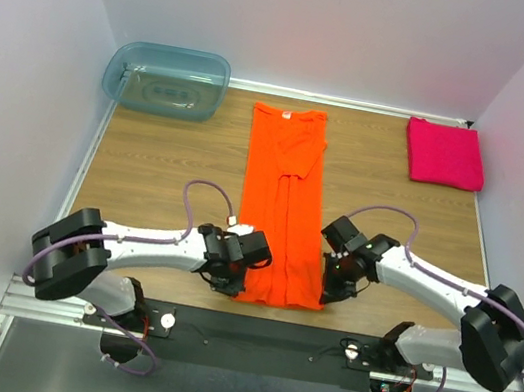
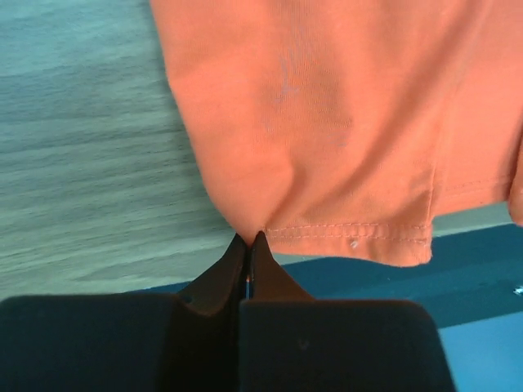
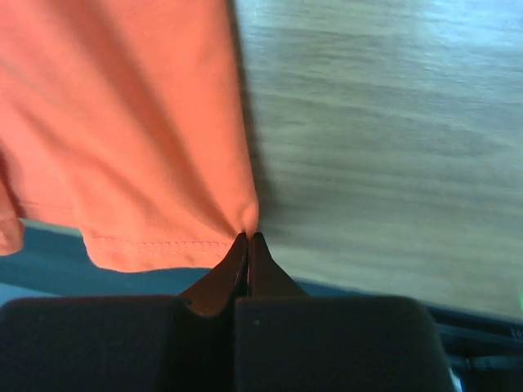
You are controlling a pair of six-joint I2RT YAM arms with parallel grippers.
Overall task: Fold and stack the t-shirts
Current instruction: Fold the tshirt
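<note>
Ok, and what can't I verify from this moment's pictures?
- Wrist views: how many layers of the orange t-shirt the shut left gripper and right gripper pinch is hidden between their fingers; the frame edges cut off the rest of the shirt.
- Top external: both pinch points sit under the wrists' own housings.
- Top external: the fold layers of the pink t-shirt and anything in the tub are too small to tell.

T-shirts two: orange t-shirt, pink t-shirt. Tub one. Grippers two: left gripper, right gripper.
</note>
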